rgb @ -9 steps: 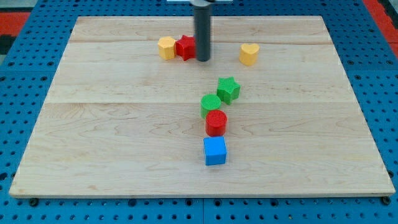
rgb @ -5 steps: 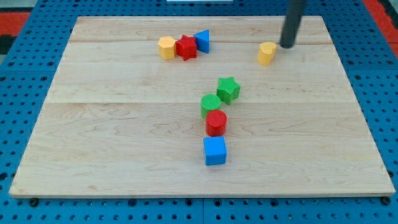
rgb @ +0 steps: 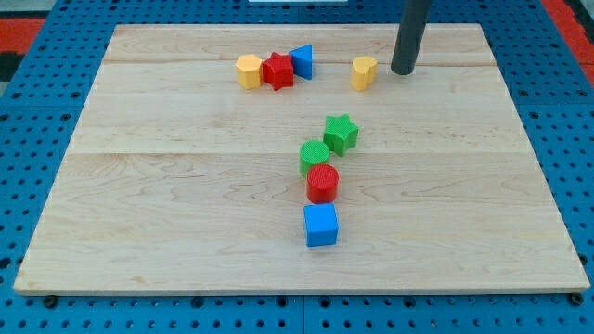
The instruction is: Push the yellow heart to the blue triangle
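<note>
Had my tip (rgb: 403, 71) parked just right of the yellow heart (rgb: 364, 72) near the view's top – no jaws, just a bare rod holding nothing. Sat right of the blue triangle (rgb: 302, 61), a clear gap between. Looked light, hard, slidey – probably prone to spinning. Best shoved square on its right face, dead centre.

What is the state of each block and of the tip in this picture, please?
yellow heart: upright, alone, a gap to the blue triangle
blue triangle: touching the red block
red block: between the blue triangle and the yellow block
yellow block: at the row's left end
my tip: just right of the yellow heart, contact unclear
</note>
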Motion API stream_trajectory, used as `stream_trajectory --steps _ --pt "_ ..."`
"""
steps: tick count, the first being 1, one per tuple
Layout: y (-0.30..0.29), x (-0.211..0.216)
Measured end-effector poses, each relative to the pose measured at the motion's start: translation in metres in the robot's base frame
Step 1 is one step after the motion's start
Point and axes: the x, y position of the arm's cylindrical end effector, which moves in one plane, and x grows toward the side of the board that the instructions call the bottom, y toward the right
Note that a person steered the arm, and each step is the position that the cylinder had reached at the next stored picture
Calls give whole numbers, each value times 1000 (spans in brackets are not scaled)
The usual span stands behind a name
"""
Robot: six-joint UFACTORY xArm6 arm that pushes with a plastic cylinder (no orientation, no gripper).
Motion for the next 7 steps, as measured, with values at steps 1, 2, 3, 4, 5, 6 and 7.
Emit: stream_trajectory --steps 1,2,3,4,5,6,7 --pt "-33 16" --pt "-84 21" --pt "-51 13" --pt "-22 -10" --pt "-45 -15" --pt "-59 3" --pt "-88 10"
